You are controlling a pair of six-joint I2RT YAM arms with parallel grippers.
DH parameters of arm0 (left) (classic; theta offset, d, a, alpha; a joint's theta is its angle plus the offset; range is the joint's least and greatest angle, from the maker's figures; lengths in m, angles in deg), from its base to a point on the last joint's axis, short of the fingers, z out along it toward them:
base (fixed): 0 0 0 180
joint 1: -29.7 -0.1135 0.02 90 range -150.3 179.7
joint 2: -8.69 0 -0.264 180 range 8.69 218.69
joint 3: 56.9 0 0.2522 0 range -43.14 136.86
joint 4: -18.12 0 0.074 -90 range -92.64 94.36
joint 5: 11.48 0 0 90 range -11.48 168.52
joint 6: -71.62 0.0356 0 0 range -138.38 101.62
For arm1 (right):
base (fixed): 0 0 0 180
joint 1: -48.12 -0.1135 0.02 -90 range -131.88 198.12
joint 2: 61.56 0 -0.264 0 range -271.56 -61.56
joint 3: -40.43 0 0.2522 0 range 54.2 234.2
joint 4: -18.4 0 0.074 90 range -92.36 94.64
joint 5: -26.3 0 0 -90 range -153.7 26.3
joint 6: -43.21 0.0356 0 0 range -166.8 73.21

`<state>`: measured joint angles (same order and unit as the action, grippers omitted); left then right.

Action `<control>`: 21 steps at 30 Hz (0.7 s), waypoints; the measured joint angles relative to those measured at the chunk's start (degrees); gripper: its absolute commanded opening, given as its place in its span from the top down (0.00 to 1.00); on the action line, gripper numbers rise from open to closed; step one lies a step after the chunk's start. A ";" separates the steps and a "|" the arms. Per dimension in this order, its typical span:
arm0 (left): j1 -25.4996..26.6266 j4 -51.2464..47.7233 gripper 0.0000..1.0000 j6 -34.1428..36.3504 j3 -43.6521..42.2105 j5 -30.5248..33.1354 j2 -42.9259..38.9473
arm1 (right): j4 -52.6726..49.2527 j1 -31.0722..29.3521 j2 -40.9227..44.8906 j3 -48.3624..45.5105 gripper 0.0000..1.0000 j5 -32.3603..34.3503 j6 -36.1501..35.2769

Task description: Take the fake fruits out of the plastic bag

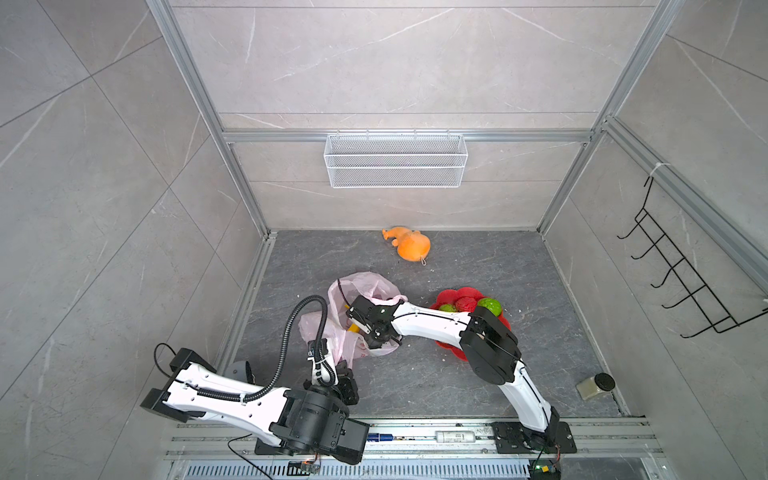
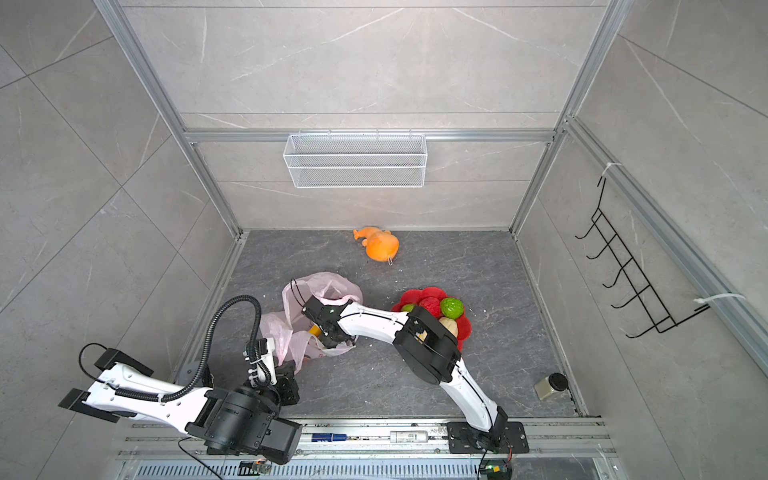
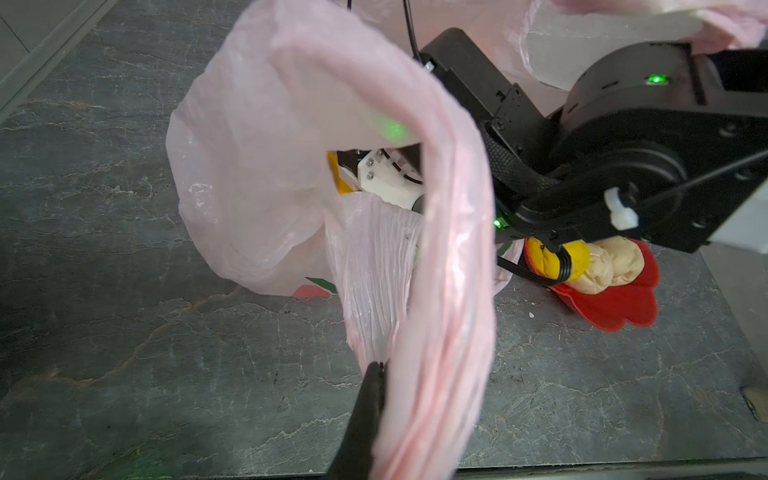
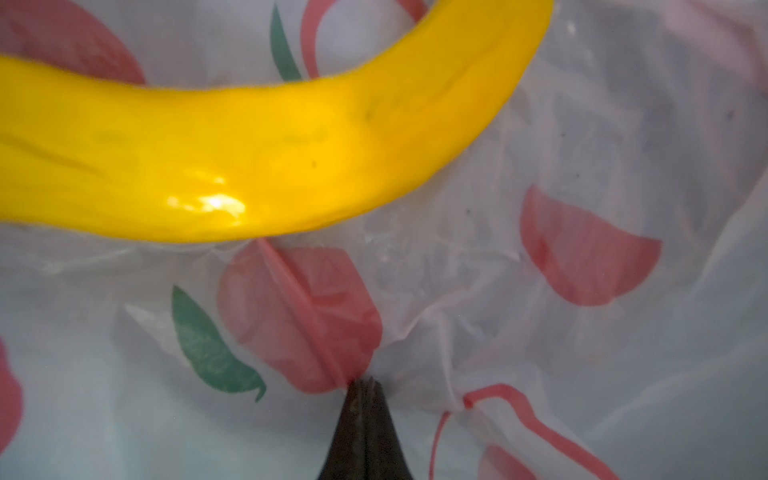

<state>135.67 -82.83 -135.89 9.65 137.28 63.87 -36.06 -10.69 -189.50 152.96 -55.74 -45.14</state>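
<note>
Pinching a gathered fold of the plastic bag (image 3: 257,166), my left gripper (image 3: 376,368) has its fingers clamped tight on the film. My right gripper (image 4: 365,384) sits inside the bag, tips pressed together on a crease of printed film. The banana (image 4: 249,158) lies just beyond those tips, not touching them. Other fake fruits (image 1: 465,303) sit on the red plate (image 3: 623,307), well apart from both grippers' fingers.
</note>
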 measured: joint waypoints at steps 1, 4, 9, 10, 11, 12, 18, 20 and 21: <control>-0.04 0.00 0.90 -0.20 -0.20 0.00 0.02 | 0.24 0.00 0.68 -1.05 1.00 0.20 0.61; -0.28 0.00 0.90 -0.61 -0.94 -0.02 0.00 | 0.48 0.00 2.82 -3.72 1.00 0.63 2.71; -0.83 0.00 0.90 -0.96 -1.29 -0.39 -0.26 | 2.03 0.00 6.01 -5.99 1.00 1.36 5.68; -0.85 0.00 0.90 -0.98 -1.29 -0.44 -0.15 | 2.49 0.00 6.38 -5.99 1.00 1.51 6.01; -0.85 0.00 0.90 -0.98 -1.29 -0.50 0.20 | 3.13 0.00 6.86 -5.99 1.00 1.70 6.40; -0.85 0.00 0.91 -0.98 -1.29 -0.59 0.74 | 3.76 0.00 7.37 -5.99 1.00 1.90 6.84; -0.85 0.00 1.00 -1.07 -0.42 -0.85 6.01 | 5.03 0.26 8.92 -4.96 1.00 2.27 8.72; -0.85 0.00 1.00 -1.07 0.33 -0.85 6.64 | 4.94 0.57 8.92 -3.82 1.00 1.68 9.60; -0.85 0.00 1.00 -1.07 0.70 -0.87 6.64 | 4.81 0.76 8.92 -3.21 0.99 1.20 10.03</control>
<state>134.82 -82.83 -136.96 10.35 136.40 70.52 -31.26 -9.92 -180.59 149.74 -54.53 -35.11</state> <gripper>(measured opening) 0.043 0.047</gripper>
